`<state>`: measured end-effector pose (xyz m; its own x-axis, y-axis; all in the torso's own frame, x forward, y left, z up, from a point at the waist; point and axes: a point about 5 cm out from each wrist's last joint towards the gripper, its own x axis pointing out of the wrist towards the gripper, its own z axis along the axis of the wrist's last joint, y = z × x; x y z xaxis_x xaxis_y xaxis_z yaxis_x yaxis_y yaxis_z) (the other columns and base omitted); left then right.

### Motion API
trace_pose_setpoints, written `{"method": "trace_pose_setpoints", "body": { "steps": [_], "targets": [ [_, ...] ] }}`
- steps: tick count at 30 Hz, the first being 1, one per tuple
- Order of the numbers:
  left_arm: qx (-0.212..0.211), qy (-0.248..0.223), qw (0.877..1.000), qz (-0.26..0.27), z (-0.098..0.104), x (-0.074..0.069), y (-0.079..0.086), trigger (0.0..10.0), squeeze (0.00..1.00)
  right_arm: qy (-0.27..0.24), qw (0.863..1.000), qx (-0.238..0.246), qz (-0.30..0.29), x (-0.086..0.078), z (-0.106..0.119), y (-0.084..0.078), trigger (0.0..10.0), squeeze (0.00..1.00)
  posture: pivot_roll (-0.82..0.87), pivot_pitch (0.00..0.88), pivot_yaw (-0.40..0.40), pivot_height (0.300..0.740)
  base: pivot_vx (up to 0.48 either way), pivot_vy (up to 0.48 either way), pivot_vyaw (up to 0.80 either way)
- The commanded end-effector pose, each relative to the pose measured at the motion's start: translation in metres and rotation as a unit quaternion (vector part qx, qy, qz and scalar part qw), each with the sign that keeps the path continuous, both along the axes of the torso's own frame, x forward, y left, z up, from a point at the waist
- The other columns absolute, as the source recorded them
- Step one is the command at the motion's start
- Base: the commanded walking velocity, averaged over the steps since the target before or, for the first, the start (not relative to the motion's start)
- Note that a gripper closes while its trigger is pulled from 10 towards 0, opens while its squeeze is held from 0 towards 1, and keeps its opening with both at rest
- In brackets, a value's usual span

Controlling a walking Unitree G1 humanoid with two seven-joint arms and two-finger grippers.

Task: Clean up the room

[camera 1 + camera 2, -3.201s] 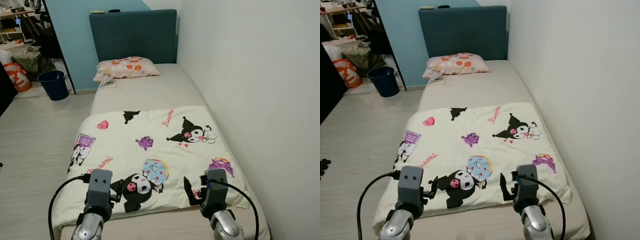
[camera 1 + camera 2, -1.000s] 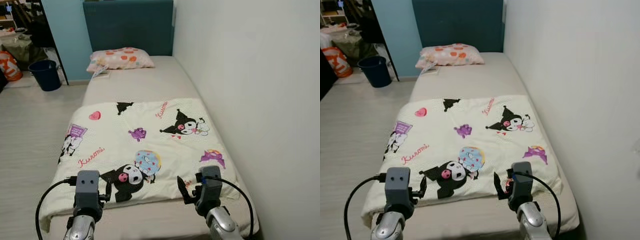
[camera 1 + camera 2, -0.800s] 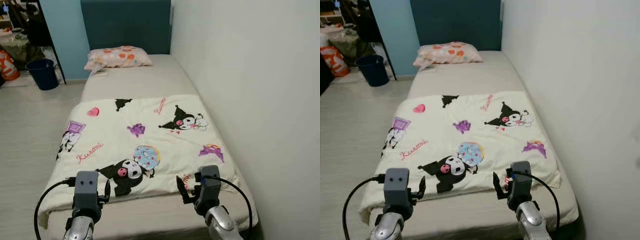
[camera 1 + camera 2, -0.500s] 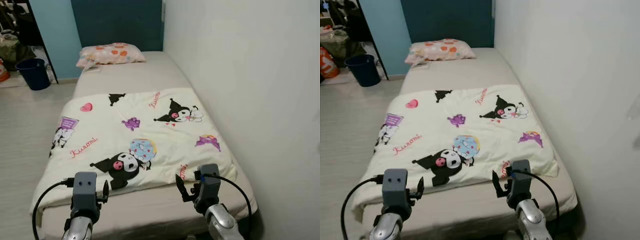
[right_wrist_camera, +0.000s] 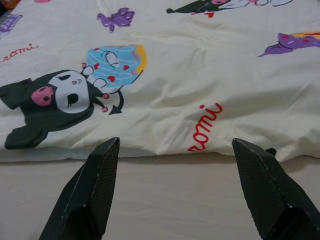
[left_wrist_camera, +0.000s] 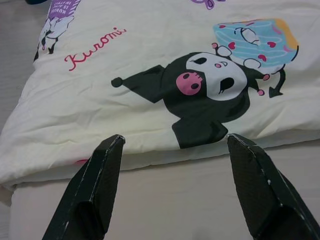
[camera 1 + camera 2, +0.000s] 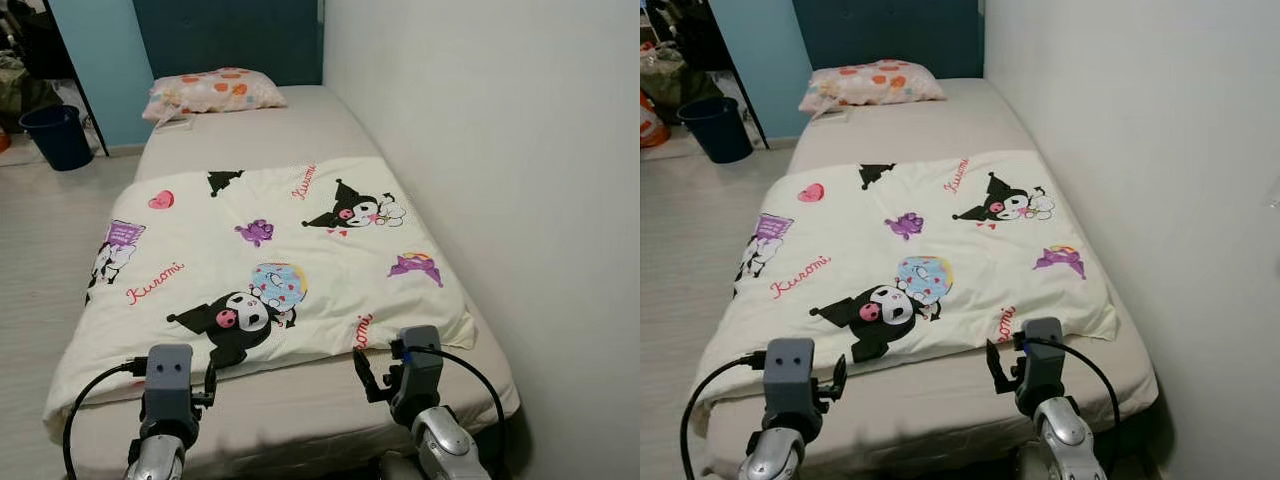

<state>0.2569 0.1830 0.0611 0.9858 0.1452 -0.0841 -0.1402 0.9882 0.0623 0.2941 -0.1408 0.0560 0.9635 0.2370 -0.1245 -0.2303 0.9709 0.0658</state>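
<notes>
A cream cartoon-print blanket (image 7: pixel 260 260) lies spread flat over the lower half of a beige bed (image 7: pixel 300 390). Its near edge (image 6: pixel 165 155) sits a short way ahead of both grippers. My left gripper (image 6: pixel 172 145) hovers open over the bare mattress at the foot, facing the blanket's black-and-pink character. Beside it, my right gripper (image 5: pixel 175 147) is open too, facing the red lettering near the blanket's corner. Neither holds anything. A pink spotted pillow (image 7: pixel 205 92) rests at the head, below a dark teal headboard (image 7: pixel 230 35).
A white wall (image 7: pixel 480 150) runs along the bed's right side. Pale wood floor (image 7: pixel 40 230) lies to the left. A dark blue bin (image 7: pixel 58 135) stands at the far left near a blue wall. A small flat item (image 7: pixel 175 122) lies beside the pillow.
The camera has shifted, so more bare mattress shows at the foot of the bed. The blanket and pillow lie as before. Both grippers stay open.
</notes>
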Motion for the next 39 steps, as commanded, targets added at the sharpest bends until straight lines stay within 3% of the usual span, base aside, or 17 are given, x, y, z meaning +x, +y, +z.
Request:
{"method": "trace_pose_setpoints", "body": {
  "steps": [1, 7, 27, 30, 32, 33, 34, 35, 38, 39],
  "targets": [
    [0.002, 0.015, 1.0, 0.017, -0.005, -0.005, 0.005, 10.0, 0.0, 0.014, 1.0, 0.008, 0.0, -0.001, -0.005, 0.0, 10.0, 0.0, -0.03, 0.144, -0.011, 0.608, 0.0, 0.0, 0.0],
    [0.0, 0.016, 1.0, 0.025, -0.006, -0.006, 0.007, 10.0, 0.0, 0.013, 1.0, 0.009, 0.001, -0.001, -0.004, 0.0, 10.0, 0.0, -0.04, 0.146, -0.011, 0.583, 0.0, 0.0, 0.0],
    [-0.02, 0.032, 0.998, 0.045, -0.012, -0.009, 0.01, 10.0, 0.0, 0.013, 1.0, 0.006, 0.001, 0.0, -0.003, -0.002, 10.0, 0.0, -0.04, 0.15, -0.017, 0.583, 0.0, 0.0, 0.0],
    [-0.023, 0.035, 0.998, 0.051, -0.014, -0.01, 0.012, 10.0, 0.0, 0.011, 1.0, 0.007, 0.001, 0.001, -0.002, -0.001, 10.0, 0.0, -0.04, 0.151, -0.018, 0.583, 0.0, 0.0, 0.0],
    [-0.028, 0.047, 0.996, 0.072, -0.016, -0.006, 0.024, 10.0, 0.0, 0.01, 1.0, 0.002, 0.001, 0.009, 0.003, -0.001, 10.0, 0.0, -0.04, 0.152, -0.021, 0.583, 0.0, 0.0, 0.0],
    [-0.026, 0.052, 0.995, 0.076, -0.015, -0.002, 0.032, 10.0, 0.35, 0.013, 1.0, -0.002, 0.005, 0.016, 0.006, -0.001, 10.0, 0.0, -0.04, 0.154, -0.022, 0.583, 0.0, 0.0, 0.0],
    [-0.026, 0.052, 0.995, 0.076, -0.015, -0.002, 0.032, 10.0, 0.35, 0.013, 1.0, -0.002, 0.005, 0.016, 0.006, -0.001, 10.0, 0.0, -0.04, 0.154, -0.022, 0.583, 0.0, 0.0, 0.0],
    [-0.017, 0.059, 0.996, 0.063, -0.014, 0.005, 0.043, 10.0, 1.0, 0.024, 0.999, -0.021, 0.012, 0.026, 0.008, -0.002, 10.0, 1.0, -0.04, 0.16, -0.027, 0.583, 0.0, 0.0, 0.0],
    [-0.006, 0.067, 0.997, 0.049, -0.014, 0.008, 0.047, 10.0, 1.0, 0.03, 0.999, -0.032, 0.018, 0.031, 0.009, -0.002, 10.0, 1.0, -0.04, 0.16, -0.027, 0.583, 0.0, 0.0, 0.0],
    [0.033, 0.082, 0.996, 0.031, -0.013, 0.01, 0.055, 10.0, 1.0, 0.036, 0.998, -0.037, 0.028, 0.036, 0.011, -0.002, 10.0, 1.0, -0.04, 0.174, -0.03, 0.583, 0.0, 0.0, 0.0]
  ]
}}
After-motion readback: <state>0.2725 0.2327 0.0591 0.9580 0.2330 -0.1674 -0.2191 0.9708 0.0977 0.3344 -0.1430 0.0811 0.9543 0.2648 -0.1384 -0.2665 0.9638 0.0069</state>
